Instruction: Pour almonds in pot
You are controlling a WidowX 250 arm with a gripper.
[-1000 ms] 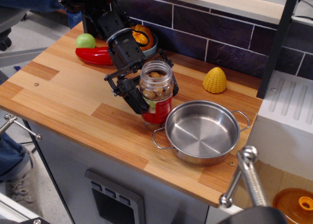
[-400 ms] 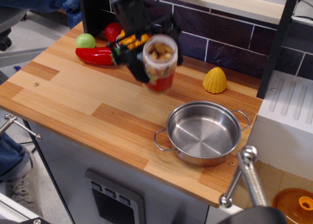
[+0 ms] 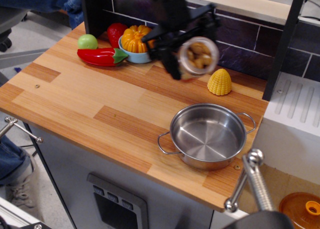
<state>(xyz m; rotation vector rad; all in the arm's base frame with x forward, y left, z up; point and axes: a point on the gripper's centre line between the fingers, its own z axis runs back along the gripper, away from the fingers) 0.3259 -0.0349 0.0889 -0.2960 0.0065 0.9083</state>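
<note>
My gripper (image 3: 187, 54) is shut on the clear jar (image 3: 197, 59) and holds it in the air, tilted with its open mouth toward the camera. Tan-brown almonds (image 3: 198, 54) show inside the jar. The shiny steel pot (image 3: 207, 135) with two wire loop handles stands empty on the wooden counter at the front right, below and slightly right of the jar. The jar's red label is mostly hidden behind the mouth and motion blur.
A yellow toy corn (image 3: 219, 82) stands behind the pot. At the back left are a light-blue bowl (image 3: 136, 56) with an orange toy pumpkin, a red pepper (image 3: 100, 55), a green fruit (image 3: 87, 41) and a red fruit (image 3: 116, 33). The counter's front edge is close to the pot.
The gripper lifted the jar off the counter, carried it up and to the right, and tilted it so its mouth faces forward. The pot has not moved.
</note>
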